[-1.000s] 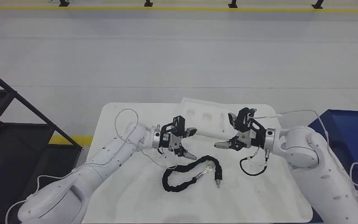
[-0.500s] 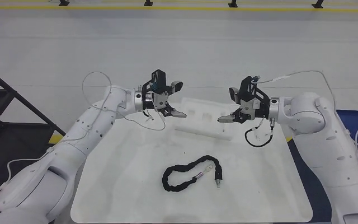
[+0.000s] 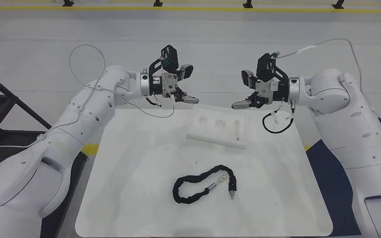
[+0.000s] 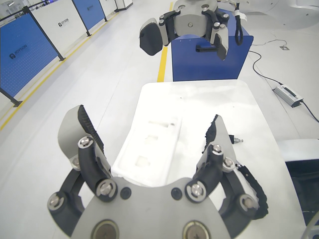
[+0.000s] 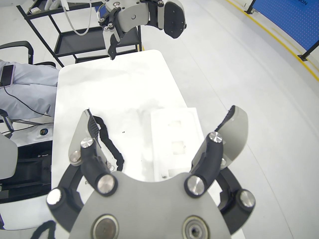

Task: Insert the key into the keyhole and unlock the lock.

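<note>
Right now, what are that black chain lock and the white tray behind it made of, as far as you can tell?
The chain lock looks like a chain in a matte black fabric sleeve, judging by its wrinkled, soft surface. Its end piece shines like bare metal. The white tray seems to be moulded foam: dull, thick-walled, with soft-edged square recesses, though plastic is possible.

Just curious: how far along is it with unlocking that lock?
Done: seemingly the whole unlocking; the chain lock lies open on the table. In hand: nothing; left gripper and right gripper hang open, empty. Left: seemingly nothing.
</note>
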Controlling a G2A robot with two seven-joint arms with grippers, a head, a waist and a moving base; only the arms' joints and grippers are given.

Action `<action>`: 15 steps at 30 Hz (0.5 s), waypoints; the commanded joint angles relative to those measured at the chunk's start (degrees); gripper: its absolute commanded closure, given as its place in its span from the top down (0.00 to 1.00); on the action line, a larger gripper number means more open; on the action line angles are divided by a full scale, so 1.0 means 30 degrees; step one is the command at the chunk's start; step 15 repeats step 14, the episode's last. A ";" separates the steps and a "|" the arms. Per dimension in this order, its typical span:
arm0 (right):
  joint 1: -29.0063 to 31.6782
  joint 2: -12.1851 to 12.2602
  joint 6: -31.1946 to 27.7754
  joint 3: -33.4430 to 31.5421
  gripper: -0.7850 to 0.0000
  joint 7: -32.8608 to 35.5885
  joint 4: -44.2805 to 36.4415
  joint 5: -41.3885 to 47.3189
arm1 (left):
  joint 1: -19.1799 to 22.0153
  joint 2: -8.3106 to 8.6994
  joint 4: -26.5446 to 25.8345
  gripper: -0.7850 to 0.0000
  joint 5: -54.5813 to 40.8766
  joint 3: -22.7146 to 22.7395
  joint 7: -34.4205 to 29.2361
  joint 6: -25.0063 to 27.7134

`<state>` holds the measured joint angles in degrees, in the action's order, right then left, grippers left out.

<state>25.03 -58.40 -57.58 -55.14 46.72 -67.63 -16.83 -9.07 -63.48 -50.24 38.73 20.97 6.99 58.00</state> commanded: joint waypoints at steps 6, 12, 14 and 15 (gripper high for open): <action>-0.0554 -0.0141 -0.0141 0.0517 1.00 -0.0486 0.0526 0.0324 | 0.0955 0.0079 -0.0234 1.00 -0.1640 -0.1398 -0.1196 0.0000; -0.0554 -0.0140 -0.0141 0.0517 1.00 -0.0486 0.0525 0.0325 | 0.0958 0.0080 -0.0236 1.00 -0.1642 -0.1403 -0.1201 0.0000; -0.0554 -0.0141 -0.0141 0.0517 1.00 -0.0486 0.0525 0.0324 | 0.0956 0.0080 -0.0234 1.00 -0.1640 -0.1398 -0.1196 0.0000; -0.0554 -0.0141 -0.0141 0.0517 1.00 -0.0486 0.0525 0.0324 | 0.0956 0.0080 -0.0234 1.00 -0.1640 -0.1398 -0.1196 0.0000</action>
